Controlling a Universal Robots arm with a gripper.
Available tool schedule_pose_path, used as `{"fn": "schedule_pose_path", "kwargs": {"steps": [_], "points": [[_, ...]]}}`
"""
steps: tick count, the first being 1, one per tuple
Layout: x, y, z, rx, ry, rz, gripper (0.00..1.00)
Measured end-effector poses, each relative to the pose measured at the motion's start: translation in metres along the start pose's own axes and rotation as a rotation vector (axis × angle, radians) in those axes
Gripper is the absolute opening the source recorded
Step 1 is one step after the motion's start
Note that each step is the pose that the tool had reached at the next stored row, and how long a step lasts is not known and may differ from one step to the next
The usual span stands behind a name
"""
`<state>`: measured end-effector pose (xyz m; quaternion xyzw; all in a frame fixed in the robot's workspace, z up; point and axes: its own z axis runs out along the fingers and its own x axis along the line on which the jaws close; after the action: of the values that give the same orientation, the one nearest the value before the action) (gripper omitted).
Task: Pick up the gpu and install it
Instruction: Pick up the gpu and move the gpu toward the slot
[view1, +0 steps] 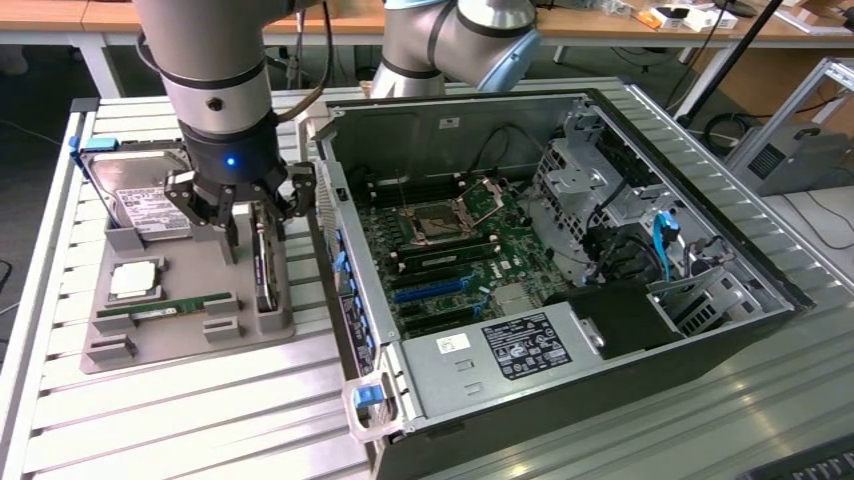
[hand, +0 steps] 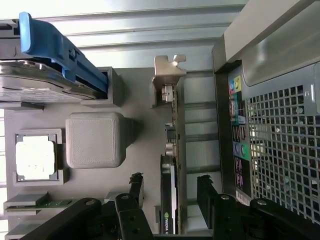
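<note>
Black fingers of the hand (hand: 170, 180) stand spread wide, one on each side of the gpu (hand: 171, 150), and a gap shows between each finger (hand: 136, 187) and the card. The hand holds nothing.

The gpu stands on its long edge in a slot of the grey tray (view1: 187, 335), directly below the hand and between its fingers. Its silvery bracket (hand: 169, 67) sits at the end of the card farthest from the hand. A green logo label shows on the card edge nearest the wrist.

In the exterior view, the arm reaches down from above and the hand hangs over the right side of the tray. The other tray positions lie to the exterior view's left of the gpu:
- the hard drive (view1: 147, 205) with white label, in a blue carrier, at the far end;
- the square processor (view1: 134, 280) in its recess, mid-tray;
- the narrow green memory stick (view1: 167, 308), nearer the camera.

The tray rests on the slatted metal bench (view1: 174, 425). Just beside the tray, to the exterior view's right, lies the open computer case (view1: 561, 330) with its green motherboard (view1: 454, 250) exposed.
</note>
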<state>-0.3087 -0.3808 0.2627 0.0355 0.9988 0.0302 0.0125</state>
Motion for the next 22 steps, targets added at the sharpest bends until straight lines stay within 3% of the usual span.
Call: {"fn": "schedule_pose_path", "kwargs": {"steps": [5, 22], "points": [[0.0, 0.0045, 0.0054, -0.0002, -0.0002, 0.0, 0.56], [0.0, 0.0038, 0.0203, 0.0001, 0.0003, 0.0, 0.56]]}}
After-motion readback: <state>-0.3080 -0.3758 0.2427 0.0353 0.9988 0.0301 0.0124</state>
